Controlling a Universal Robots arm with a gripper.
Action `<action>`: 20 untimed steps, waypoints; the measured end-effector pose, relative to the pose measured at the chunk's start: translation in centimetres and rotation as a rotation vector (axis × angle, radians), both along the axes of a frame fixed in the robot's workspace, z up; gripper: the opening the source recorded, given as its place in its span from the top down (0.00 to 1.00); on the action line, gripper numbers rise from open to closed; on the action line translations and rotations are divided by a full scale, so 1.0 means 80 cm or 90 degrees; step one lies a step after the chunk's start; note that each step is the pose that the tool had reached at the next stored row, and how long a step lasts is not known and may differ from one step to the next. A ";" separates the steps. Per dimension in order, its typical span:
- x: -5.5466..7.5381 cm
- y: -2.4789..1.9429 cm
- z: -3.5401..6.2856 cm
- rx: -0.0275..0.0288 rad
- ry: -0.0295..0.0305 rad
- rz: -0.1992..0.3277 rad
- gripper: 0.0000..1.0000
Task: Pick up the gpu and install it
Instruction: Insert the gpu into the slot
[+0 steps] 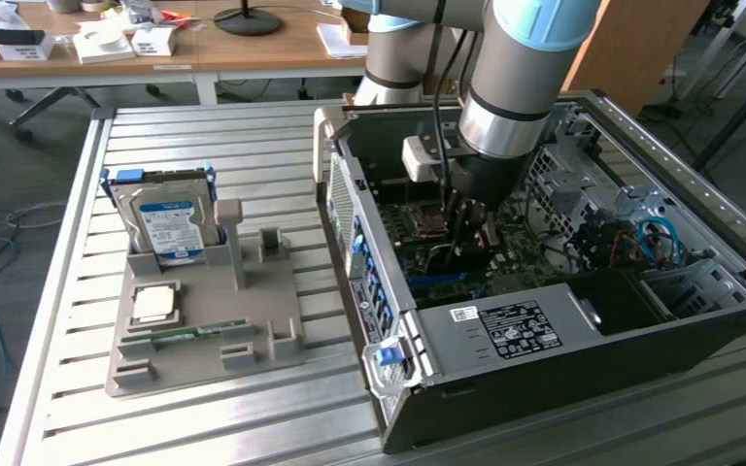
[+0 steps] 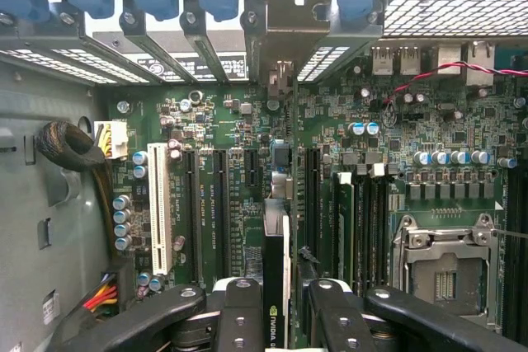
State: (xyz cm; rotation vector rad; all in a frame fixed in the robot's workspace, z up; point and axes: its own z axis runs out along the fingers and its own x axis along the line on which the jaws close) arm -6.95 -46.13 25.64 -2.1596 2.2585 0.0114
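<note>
- Gripper (image 2: 280,298) — jaws partly closed, clamping the gpu (image 2: 275,257) edge-on, over the motherboard (image 2: 206,121) slots.
- Exterior view — gripper (image 1: 466,233) inside the computer case (image 1: 503,330), frame centre-right; hard drive (image 1: 168,221) left.

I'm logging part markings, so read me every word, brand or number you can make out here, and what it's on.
"NVIDIA", with its logo: on the edge of the gpu between the jaws.
White sticker on the computer case: too small to read.
Hard drive blue label: too small.
Motherboard slot print: blurred.
</note>
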 end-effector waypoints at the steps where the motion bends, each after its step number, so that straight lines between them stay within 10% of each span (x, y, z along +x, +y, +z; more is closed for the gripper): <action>1: 0.000 0.0000 0.000 0.0000 0.0000 0.000 0.74; 20: 0.000 -0.0019 0.000 0.0000 -0.0001 0.000 0.74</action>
